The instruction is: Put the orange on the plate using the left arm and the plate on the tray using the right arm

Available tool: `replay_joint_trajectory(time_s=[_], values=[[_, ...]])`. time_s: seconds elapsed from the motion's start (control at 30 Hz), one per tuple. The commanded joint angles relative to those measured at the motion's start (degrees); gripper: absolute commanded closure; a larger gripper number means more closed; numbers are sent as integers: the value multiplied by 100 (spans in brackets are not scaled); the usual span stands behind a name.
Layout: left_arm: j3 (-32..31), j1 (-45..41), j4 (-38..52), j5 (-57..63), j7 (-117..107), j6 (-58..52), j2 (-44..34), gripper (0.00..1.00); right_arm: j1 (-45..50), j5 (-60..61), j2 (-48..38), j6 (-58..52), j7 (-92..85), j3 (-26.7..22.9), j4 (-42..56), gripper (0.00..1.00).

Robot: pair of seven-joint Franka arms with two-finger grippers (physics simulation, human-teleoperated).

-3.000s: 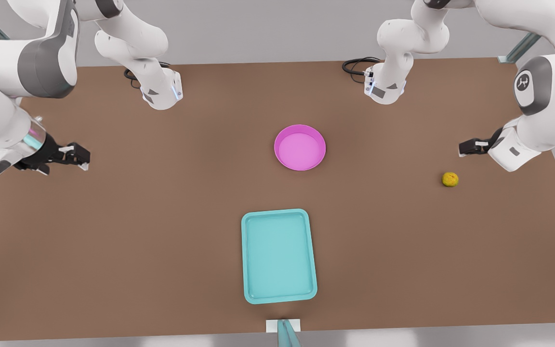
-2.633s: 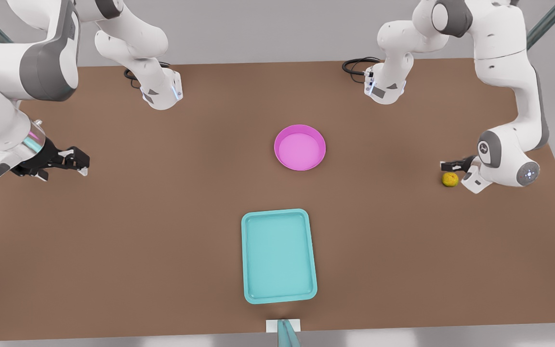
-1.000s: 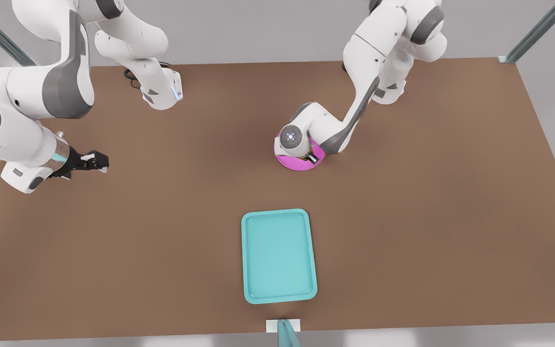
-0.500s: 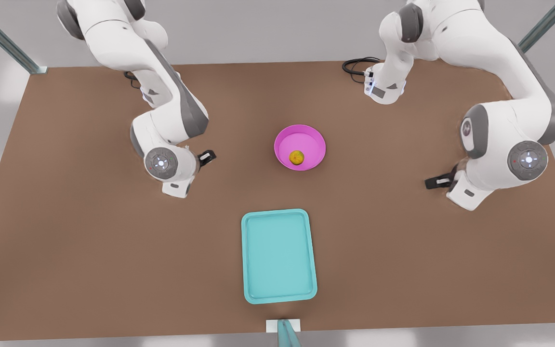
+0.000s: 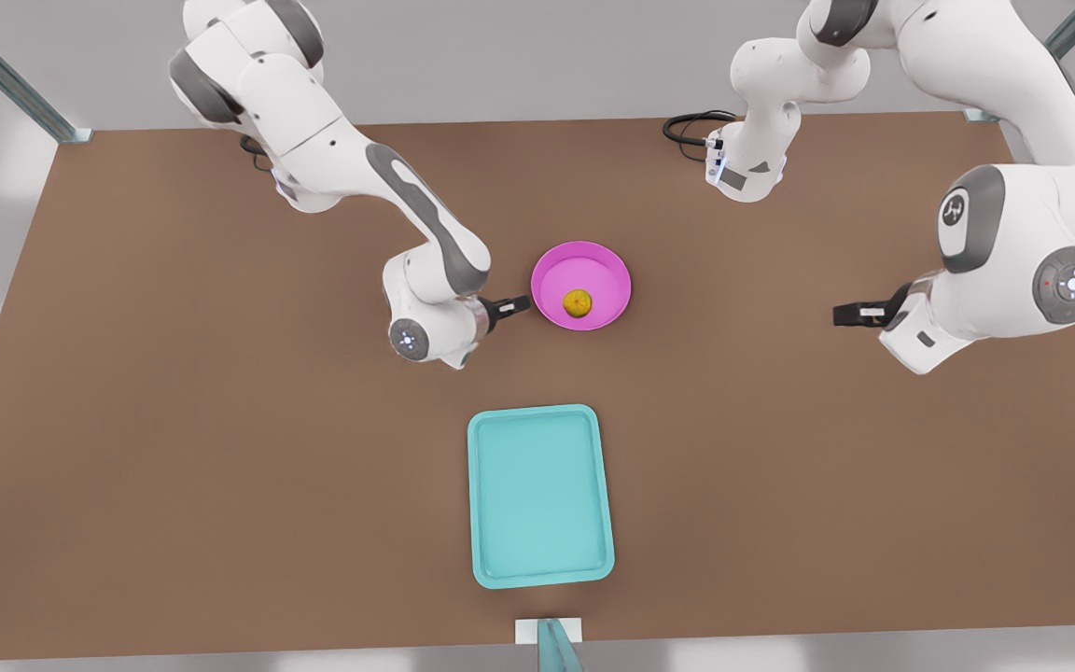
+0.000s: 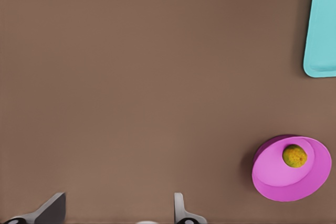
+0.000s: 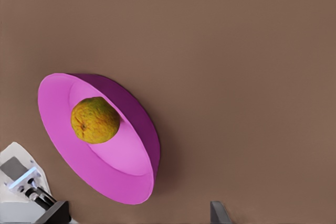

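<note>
The orange (image 5: 577, 303) lies inside the pink plate (image 5: 593, 273), a little off its centre. My right gripper (image 5: 519, 303) is open, low at the plate's rim on the front view's left. The right wrist view shows the plate (image 7: 121, 177) and the orange (image 7: 95, 120) close ahead of the right gripper (image 7: 135, 214). My left gripper (image 5: 838, 315) hovers open and empty far off on the front view's right. From its wrist view, the left gripper (image 6: 118, 211) sees the plate (image 6: 278, 182), the orange (image 6: 294, 156) and a corner of the tray (image 6: 323, 24). The teal tray (image 5: 542, 495) lies empty nearer the front edge.
Both arm bases (image 5: 314, 182) (image 5: 747, 173) stand at the back of the brown table (image 5: 174, 448), with a black cable (image 5: 687, 126) by the one on the front view's right. A small white mount (image 5: 549, 633) sits at the front edge below the tray.
The left arm carried the orange to the plate, let it go and drew back to the front view's right. The right gripper has swung in to the plate's rim.
</note>
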Motion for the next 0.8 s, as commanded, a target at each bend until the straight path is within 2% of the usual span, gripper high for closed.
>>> replay_joint_trajectory(time_s=[0.0, 0.13, 0.2, 0.67, 0.7, 0.73, 0.77], values=[[5, -6, 12, 11, -22, -148, -36, 0, 111, 286, 182, 584, -164, 34, 134, 0], [5, -6, -41, 11, -22, -253, -18, 0, 375, 295, 489, 584, -278, 113, 353, 0], [5, -6, -49, 11, -13, -306, -44, 0, 375, 278, 613, 584, -991, 130, 371, 0], [5, -6, -49, 2, -4, -333, -18, 0, 788, 295, 1166, 592, -1140, 192, 468, 0], [5, -6, -49, 2, -4, -332, -18, 0, 788, 295, 1166, 592, -1149, 192, 468, 3], [5, -6, -49, 2, -4, -333, -18, 0, 788, 286, 1175, 584, -1210, 201, 468, 34], [5, -6, -49, 2, -4, -341, -18, 0, 788, 286, 1175, 584, -1210, 210, 468, 44]])
